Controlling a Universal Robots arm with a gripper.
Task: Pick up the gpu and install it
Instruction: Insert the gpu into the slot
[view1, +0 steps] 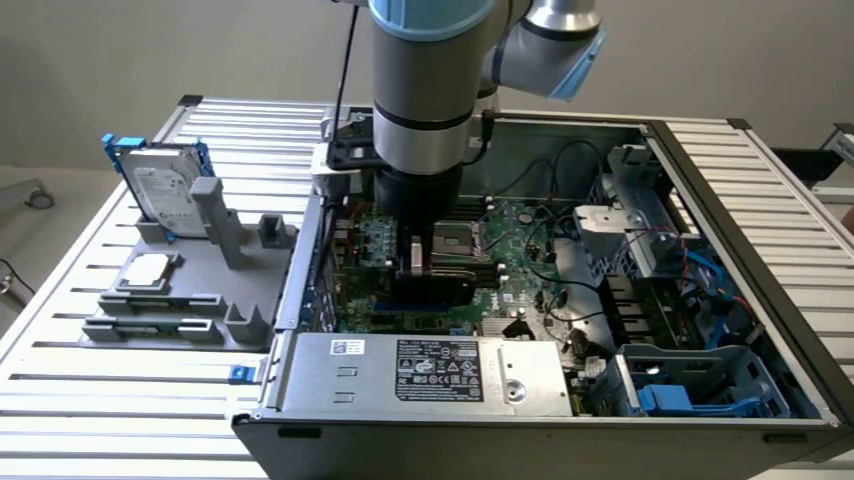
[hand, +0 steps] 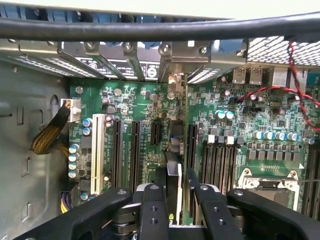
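Inside the open case (view1: 747, 190), the gripper (hand: 174, 197) sits low over the motherboard (hand: 125, 115), fingers (hand: 152, 210) opening on either side of the gpu (hand: 175, 170). The gpu stands upright, edge-on, among the black expansion slots, its silver bracket (hand: 172, 82) against the case's rear wall. Can't tell if it's fully seated. In the exterior view the arm (view1: 420, 90) is vertical over the case. The hard drive (view1: 167, 195) stands in a gray tray (view1: 160, 320) on the counter (view1: 80, 400), at that view's left, well apart.
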